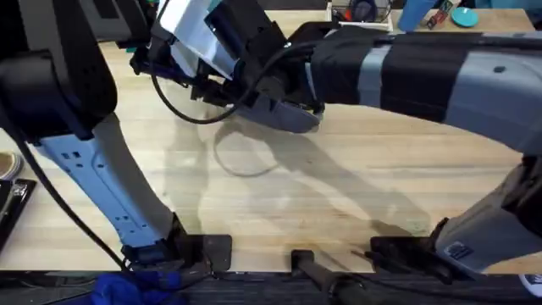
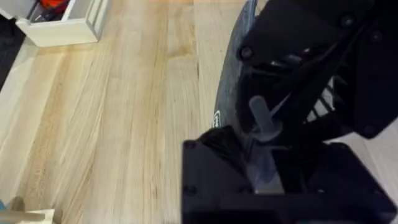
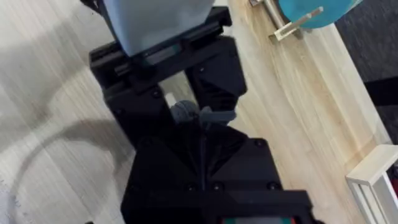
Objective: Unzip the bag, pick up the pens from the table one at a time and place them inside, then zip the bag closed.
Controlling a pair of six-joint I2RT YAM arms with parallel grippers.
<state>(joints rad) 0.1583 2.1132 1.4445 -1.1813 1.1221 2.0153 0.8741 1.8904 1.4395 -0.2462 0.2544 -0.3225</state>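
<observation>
The blue-grey bag (image 1: 296, 117) is held above the wooden table (image 1: 339, 195) at the upper middle, mostly covered by both grippers. Its dark curved edge (image 2: 226, 81) shows in the left wrist view. My left gripper (image 1: 222, 83) comes in from the left and is closing on the bag's end, with grey material between its fingers (image 2: 214, 168). My right gripper (image 1: 273, 85) reaches across from the right and faces it, shut on the small grey zipper pull (image 3: 208, 115), which also shows as a grey tab (image 2: 264, 121). The pens are out of view.
A white open box (image 2: 62, 25) stands beyond the bag on the right side. A teal round object (image 3: 311, 12) and a white frame (image 3: 373, 177) sit near the table's far right edge. Blue items (image 1: 461, 15) line the back right. Bare wood spans the near middle.
</observation>
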